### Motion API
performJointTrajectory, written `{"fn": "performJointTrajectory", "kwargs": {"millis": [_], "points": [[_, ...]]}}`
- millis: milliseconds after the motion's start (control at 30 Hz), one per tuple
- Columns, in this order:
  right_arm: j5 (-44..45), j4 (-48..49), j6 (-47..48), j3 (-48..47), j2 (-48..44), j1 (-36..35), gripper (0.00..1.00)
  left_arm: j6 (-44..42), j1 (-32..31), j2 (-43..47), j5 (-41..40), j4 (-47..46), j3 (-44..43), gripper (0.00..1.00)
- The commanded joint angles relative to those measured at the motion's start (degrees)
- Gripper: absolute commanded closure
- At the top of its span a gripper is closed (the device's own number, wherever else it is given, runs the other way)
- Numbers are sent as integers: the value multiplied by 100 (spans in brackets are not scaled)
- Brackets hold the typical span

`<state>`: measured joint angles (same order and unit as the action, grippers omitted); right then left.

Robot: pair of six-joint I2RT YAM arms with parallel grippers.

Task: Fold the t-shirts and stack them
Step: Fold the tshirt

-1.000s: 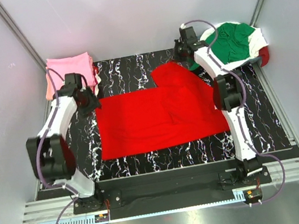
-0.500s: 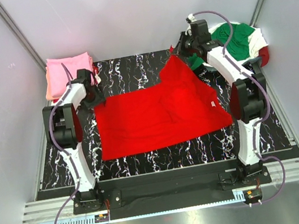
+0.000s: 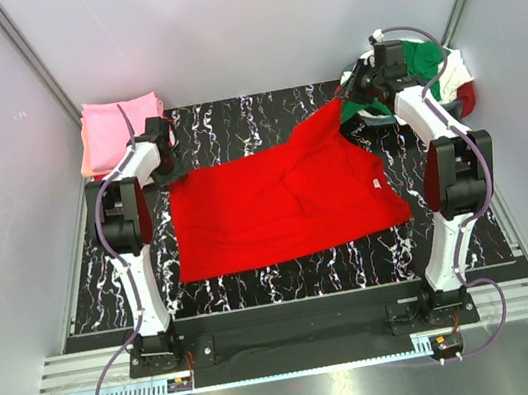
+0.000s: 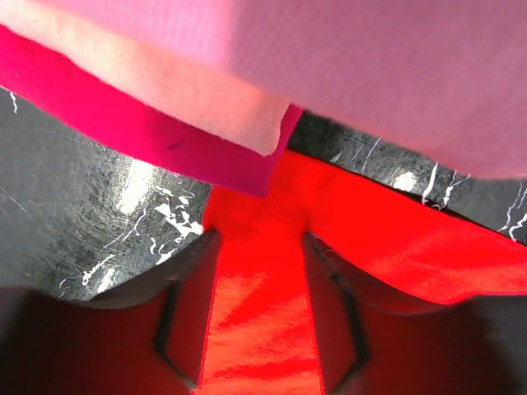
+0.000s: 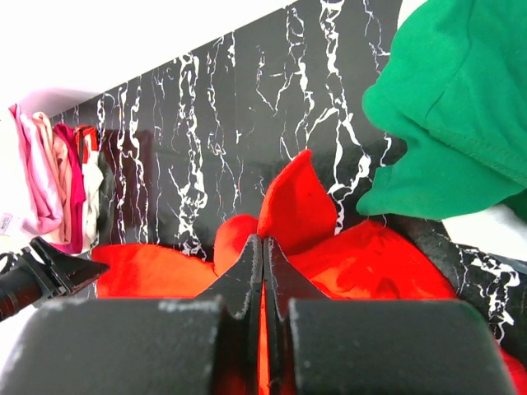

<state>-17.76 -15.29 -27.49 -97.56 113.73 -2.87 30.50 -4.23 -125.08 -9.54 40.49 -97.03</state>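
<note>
The bright red t-shirt point(image 3: 276, 206) lies spread on the black marble table point(image 3: 258, 280). Its far right corner is lifted and pinched in my right gripper point(image 3: 354, 101), which is shut on the cloth point(image 5: 296, 202) beside the green shirt point(image 5: 453, 107). My left gripper point(image 3: 164, 143) is at the shirt's far left corner, just before the folded stack. In the left wrist view its fingers point(image 4: 193, 304) stand apart, with a strip of red cloth point(image 4: 259, 329) lying between them.
A folded stack with pink point(image 3: 120, 125) on top sits at the far left; salmon point(image 4: 165, 82) and magenta point(image 4: 165, 140) layers show under it. Green point(image 3: 424, 64), white point(image 3: 456, 74) and dark red point(image 3: 468, 100) shirts are heaped at the far right.
My right gripper has drawn the shirt's corner further to the far right, flattening the folded-over part. My left gripper has stayed nearly in place.
</note>
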Motion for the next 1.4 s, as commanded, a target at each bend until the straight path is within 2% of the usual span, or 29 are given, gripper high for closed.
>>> {"fn": "performJointTrajectory", "kwargs": {"millis": [0,100,133,167,267,467,600,933,1200,1367], "points": [[-219,281,-38,-26,-378,-11,100,123,-87,-201,-206,-120,-166,56],[-237,272,-55,-18,-352,24,100,44,-157,-254,-294,-94,-228,65],[-246,263,-64,-18,-352,24,100,9,-183,-280,-259,-85,-280,78],[-246,272,-64,-9,-352,24,100,0,-192,-289,-233,-42,-298,87],[-237,254,-55,9,-360,50,100,-9,-219,-237,-154,-15,-308,100],[-666,175,50,-254,-132,76,100,-167,-245,36,-109,46,-333,100],[-1027,324,138,-132,-351,76,100,-281,-271,351,-145,38,-159,100],[-992,808,674,2046,-2284,76,100,-624,-350,1793,-355,-533,1107,100],[-633,940,499,3882,-3884,76,100,-528,-386,2469,-329,-762,1950,100],[-160,721,306,4639,-4710,68,100,-379,-447,2848,-355,-850,2425,100]]}}
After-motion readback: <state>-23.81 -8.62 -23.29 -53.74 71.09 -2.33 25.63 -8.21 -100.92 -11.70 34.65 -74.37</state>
